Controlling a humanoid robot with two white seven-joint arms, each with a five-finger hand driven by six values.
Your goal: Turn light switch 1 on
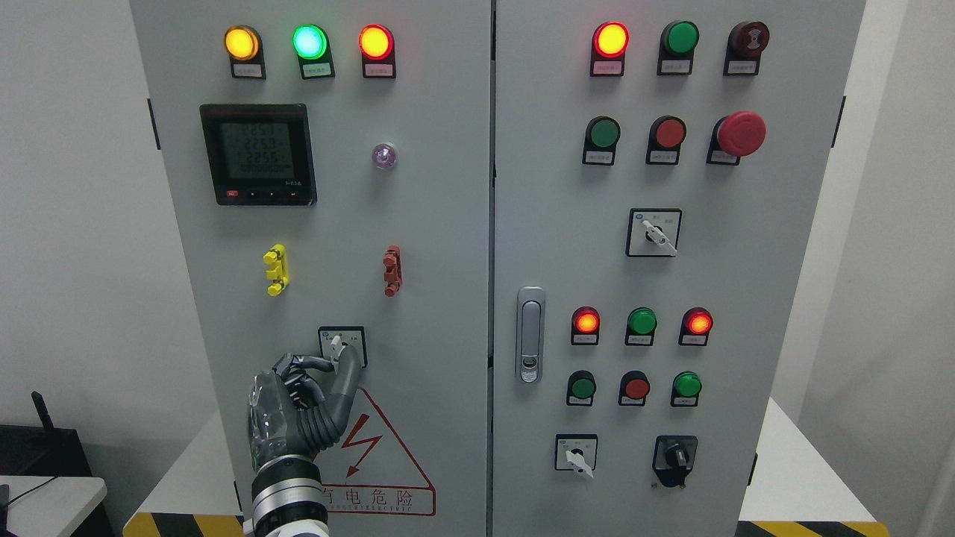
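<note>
Just above "有电危险", left hand (302, 406) fingers (345, 373) touch rotary switch (342, 346).

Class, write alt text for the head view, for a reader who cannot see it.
The robot's left hand reaches up to a rotary switch low on the left door of a grey electrical cabinet, fingertips at its white knob. Lit indicator lamps line the top.
</note>
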